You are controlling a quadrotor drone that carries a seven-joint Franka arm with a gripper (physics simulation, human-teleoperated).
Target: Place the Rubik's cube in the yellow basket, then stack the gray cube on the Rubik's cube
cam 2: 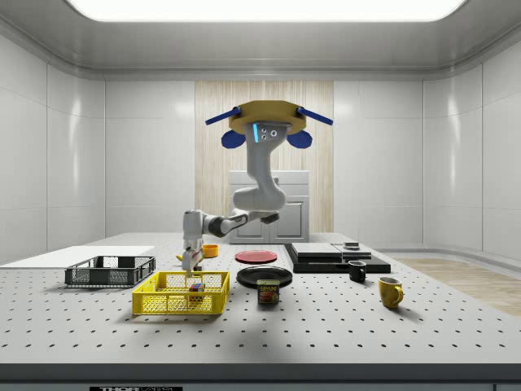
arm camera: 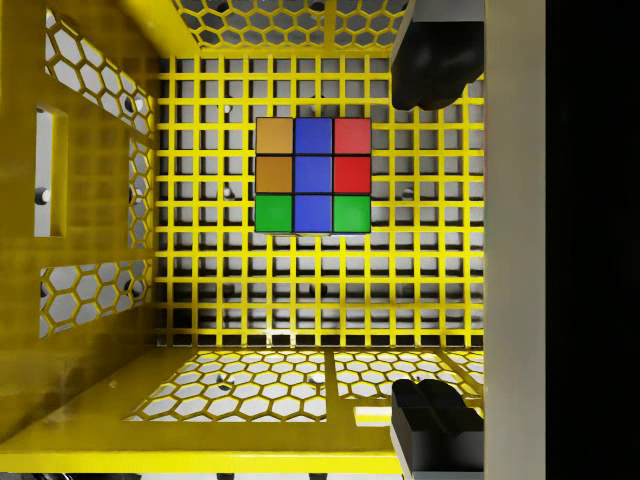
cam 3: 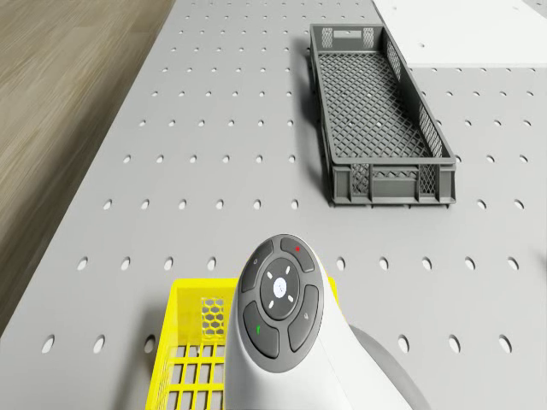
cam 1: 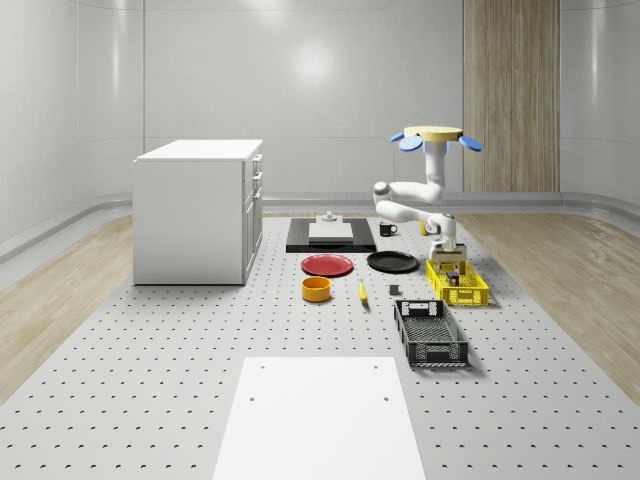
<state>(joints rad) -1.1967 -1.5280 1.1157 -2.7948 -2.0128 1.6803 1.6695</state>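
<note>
Hovering over the yellow basket [cam 1: 457, 283], the drone [cam 1: 435, 137] holds its open, empty gripper [arm camera: 432, 245] straight above the Rubik's cube [arm camera: 313, 175], which rests flat on the basket floor.

2 baskets [cam 1: 457, 282] [cam 1: 431, 333], 2 plates [cam 1: 328, 265] [cam 1: 392, 262], 2 mugs [cam 2: 391, 291] [cam 2: 357, 271].

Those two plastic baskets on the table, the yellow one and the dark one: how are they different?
The yellow basket is bright and looks shorter and squarer; the dark gray basket looks longer and narrower. The yellow basket holds the Rubik's cube on its floor, while I see nothing in the dark gray basket. The pincer hangs over the yellow basket from the hovering drone; nothing hangs over the gray one. Both are open-topped with mesh walls.
</note>
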